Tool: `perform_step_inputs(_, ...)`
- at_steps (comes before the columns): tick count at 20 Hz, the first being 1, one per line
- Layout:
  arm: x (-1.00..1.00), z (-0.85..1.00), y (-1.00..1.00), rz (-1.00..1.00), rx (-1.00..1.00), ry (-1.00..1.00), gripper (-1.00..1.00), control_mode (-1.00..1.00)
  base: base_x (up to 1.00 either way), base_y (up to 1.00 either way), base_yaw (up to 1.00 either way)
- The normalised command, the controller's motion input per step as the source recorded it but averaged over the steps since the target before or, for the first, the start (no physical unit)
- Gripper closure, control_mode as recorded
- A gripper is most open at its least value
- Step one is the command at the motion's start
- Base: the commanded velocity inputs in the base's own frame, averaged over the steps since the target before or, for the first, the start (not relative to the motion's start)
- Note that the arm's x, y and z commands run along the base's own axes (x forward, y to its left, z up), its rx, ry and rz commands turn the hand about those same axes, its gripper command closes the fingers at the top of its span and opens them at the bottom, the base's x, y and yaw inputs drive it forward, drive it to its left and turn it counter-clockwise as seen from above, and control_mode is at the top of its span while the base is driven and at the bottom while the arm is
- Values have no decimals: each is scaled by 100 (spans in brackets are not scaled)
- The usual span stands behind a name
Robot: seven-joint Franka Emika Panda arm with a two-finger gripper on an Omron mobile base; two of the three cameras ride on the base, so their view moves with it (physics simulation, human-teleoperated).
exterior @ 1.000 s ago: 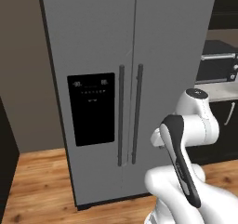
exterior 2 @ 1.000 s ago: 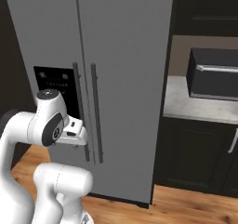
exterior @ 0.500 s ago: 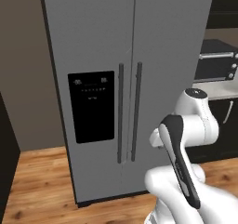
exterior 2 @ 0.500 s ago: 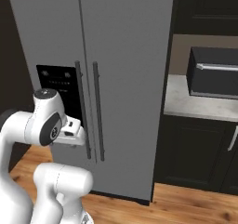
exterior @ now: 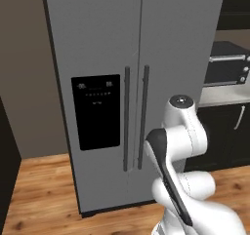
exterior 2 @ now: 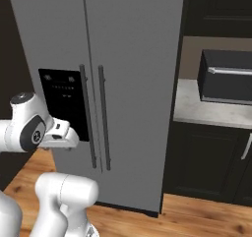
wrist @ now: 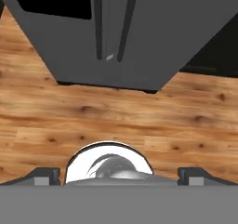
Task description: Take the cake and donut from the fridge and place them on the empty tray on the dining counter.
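Wooden floor [wrist: 116,111] lies below the jaws [wrist: 119,174], which are spread wide and hold nothing. Ahead of them stands the fridge [exterior: 132,73], both doors shut, so cake and donut are presumably inside. From left to right: dispenser panel [exterior: 96,111], then the two handles [exterior: 135,118] close together, then a dark oven [exterior 2: 226,78] on the worktop [exterior 2: 206,110]. I think the jaws may catch both handles together, or the opening door may strike the arm.

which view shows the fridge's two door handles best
The left base view: both handles stand full length and unobstructed on the closed fridge. In the right base view the arm covers part of the dispenser panel. The hand view catches just their lower ends above the wood floor.
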Motion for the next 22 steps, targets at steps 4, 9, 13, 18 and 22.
perform_step_inputs(4, 46, 0, 0, -15, 0, -28, -100, -100, 0, 0, 0)
perform_step_inputs(9, 59, 0, -7, -7, 2, -20, -100, -100, 0, 0, 0)
perform_step_inputs(13, 54, 0, -37, 3, 10, -3, -100, -100, 0, 0, 0)
perform_step_inputs(18, 49, 0, -31, 6, 8, 0, -100, -100, 0, 0, 0)
perform_step_inputs(22, 49, 0, -1, 0, 1, 0, -100, -100, 0, 0, 0)
